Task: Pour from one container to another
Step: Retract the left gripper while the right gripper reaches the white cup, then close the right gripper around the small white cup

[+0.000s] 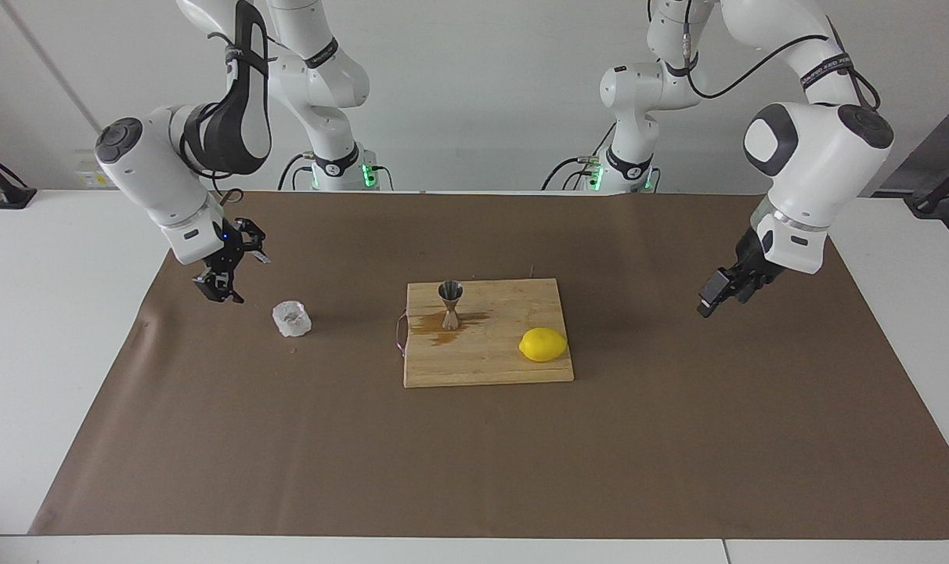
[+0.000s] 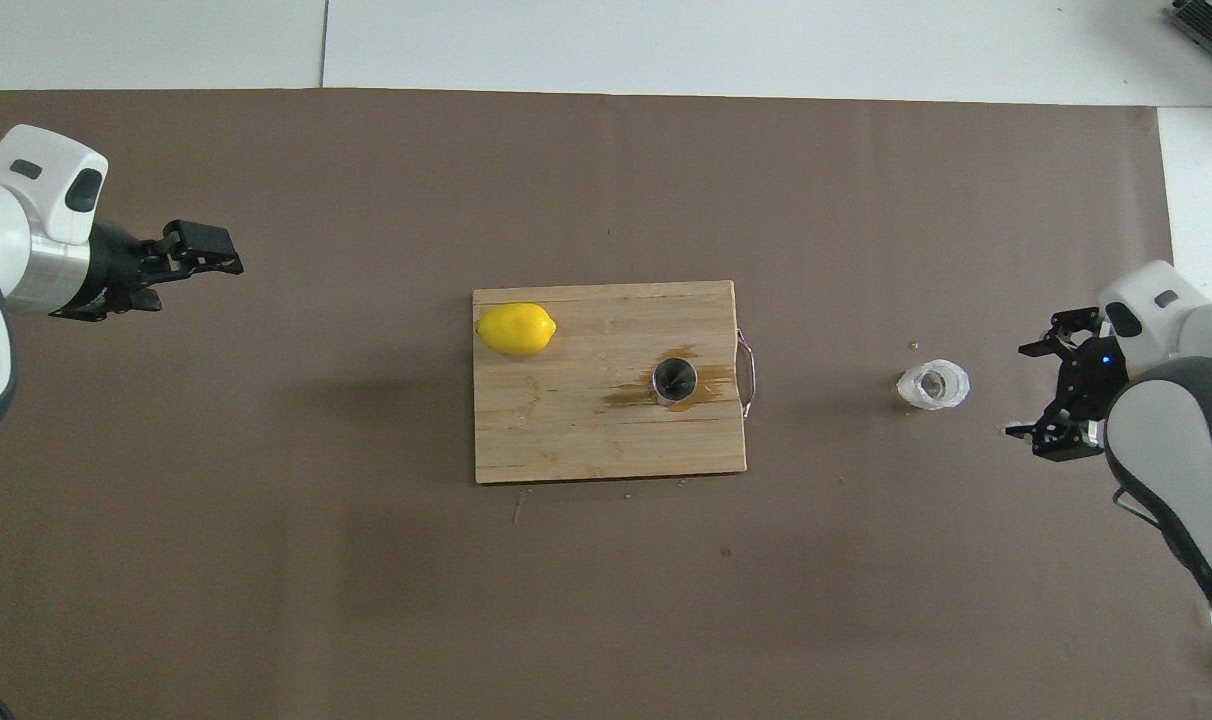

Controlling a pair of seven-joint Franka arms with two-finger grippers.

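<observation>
Two grippers of yours stand released, holding nothing: right gripper (image 1: pixel 222 283) just beside the tumbler (image 1: pixel 291 319), left gripper (image 1: pixel 719 296) well apart from the cutting board (image 1: pixel 486 364) bearing the jigger (image 1: pixel 451 304)

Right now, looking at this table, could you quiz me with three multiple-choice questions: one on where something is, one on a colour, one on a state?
1. Where does the steel jigger stand?
A. on the wooden board
B. on the brown mat
C. in a gripper

2. What colour is the lemon?
A. green
B. yellow
C. red

3. How is the clear tumbler?
A. lifted and tilted
B. lying on the board
C. upright on the mat, unheld

Answers: 1 A, it stands by a wet stain on the board. 2 B, plainly yellow. 3 C, the right gripper is open beside it, apart; the left gripper waits open at its own end.
</observation>
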